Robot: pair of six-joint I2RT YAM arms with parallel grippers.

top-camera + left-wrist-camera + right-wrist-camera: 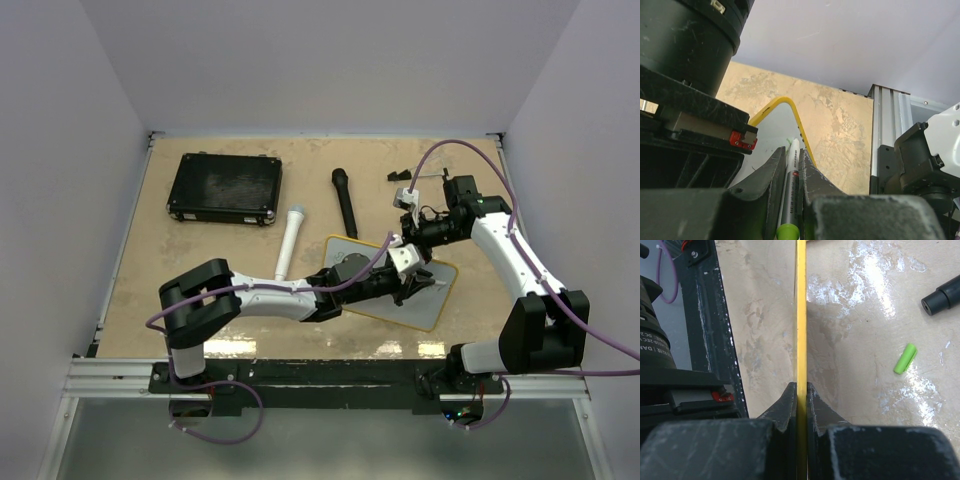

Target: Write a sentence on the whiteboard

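Starting at the left, the bench [228, 244] is a mottled tan, plywood-like sheet closed in by pale walls on the left, far and right sides, with a metal rail [330, 372] along the near edge. Its left front quarter lies bare apart from the left arm reaching across it. A black case [224, 188], rectangular with a ribbed lid, sits near the far left corner. Right of it lie a white stick with a rounded head [289, 240] and a black stick of the same shape [345, 202], near each other but apart.

Right of centre lies the whiteboard [437, 305], a flat pale panel with a thin yellow rim and rounded corners, turned askew to the bench edges. The arm hides most of its face, so I cannot tell whether anything is written there. The left gripper [792, 152] is over it, clamped on a marker [789, 195] with a white barrel and a green end. The printing on the barrel is too small to read.

The right gripper [801, 387] is pinched together on the board's yellow rim [800, 315], seen edge-on in its wrist view. A small green cap [905, 358] lies loose on the glossy bench just beyond.
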